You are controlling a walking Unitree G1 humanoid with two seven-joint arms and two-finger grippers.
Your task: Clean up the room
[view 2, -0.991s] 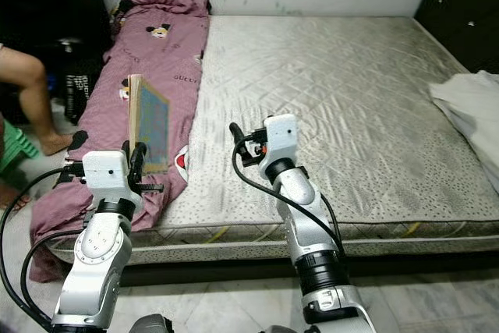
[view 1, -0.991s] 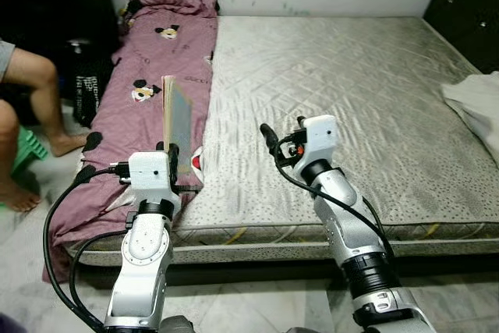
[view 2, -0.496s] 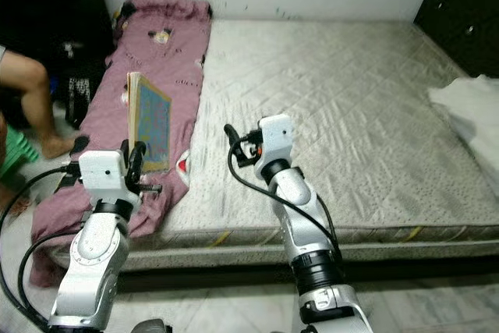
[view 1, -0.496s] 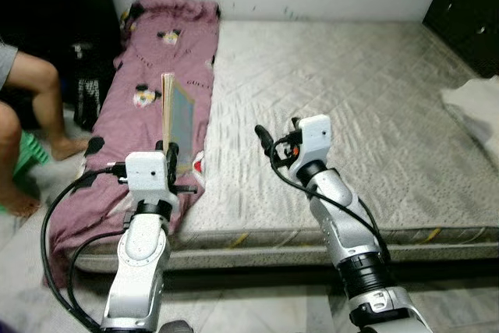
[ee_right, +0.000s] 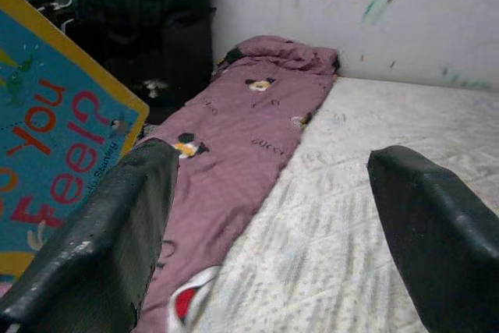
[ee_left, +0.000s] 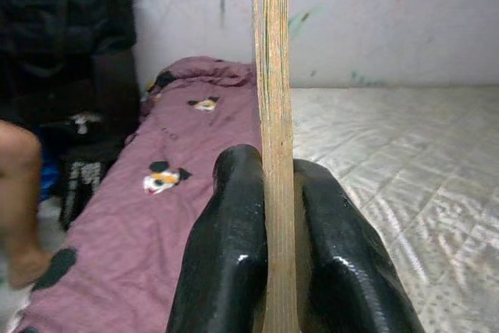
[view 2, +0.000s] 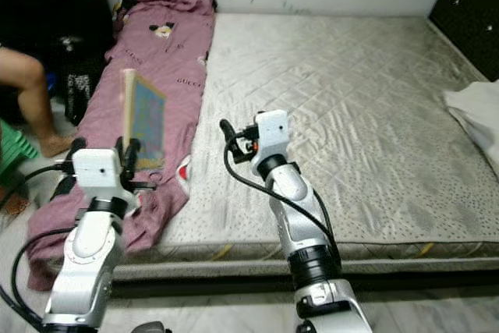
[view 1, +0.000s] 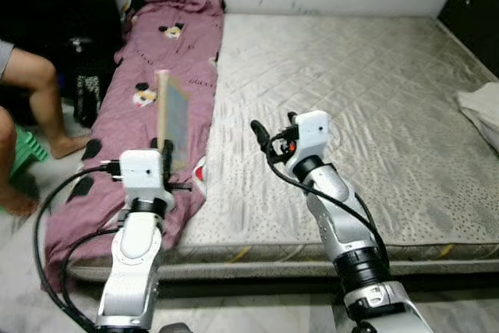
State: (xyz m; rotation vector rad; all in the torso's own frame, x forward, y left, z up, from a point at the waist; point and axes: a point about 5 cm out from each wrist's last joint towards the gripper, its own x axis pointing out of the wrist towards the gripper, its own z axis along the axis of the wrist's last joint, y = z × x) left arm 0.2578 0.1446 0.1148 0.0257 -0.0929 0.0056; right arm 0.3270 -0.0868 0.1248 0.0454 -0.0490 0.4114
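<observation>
— What's over on the far left?

— A person's bare legs (view 1: 35, 107), seated beside a green stool (view 1: 23, 152), next to a dark bag (view 1: 84, 76) on the floor.

— And the robot's left arm?

— Its left pincer (view 1: 164, 148) is clamped on a thin book (view 1: 173, 118), held upright and edge-on above the maroon cartoon-print blanket (view 1: 168, 44). From the wrist you see both black fingers (ee_left: 226, 247) pressed flat against the book's sides.

— Where's the blanket?

— Spread along the left edge of the grey quilted mattress (view 1: 351, 91), spilling over the side toward the floor.

— The other arm?

— The right pincer (view 1: 271, 136) hangs over the mattress just beside the book, fingers (ee_right: 101, 232) spread wide, nothing between them. The book's blue and yellow cover (ee_right: 54, 138) faces it.

— Anything further right?

— A white cloth (view 1: 482, 111) lying at the mattress's right edge.
</observation>
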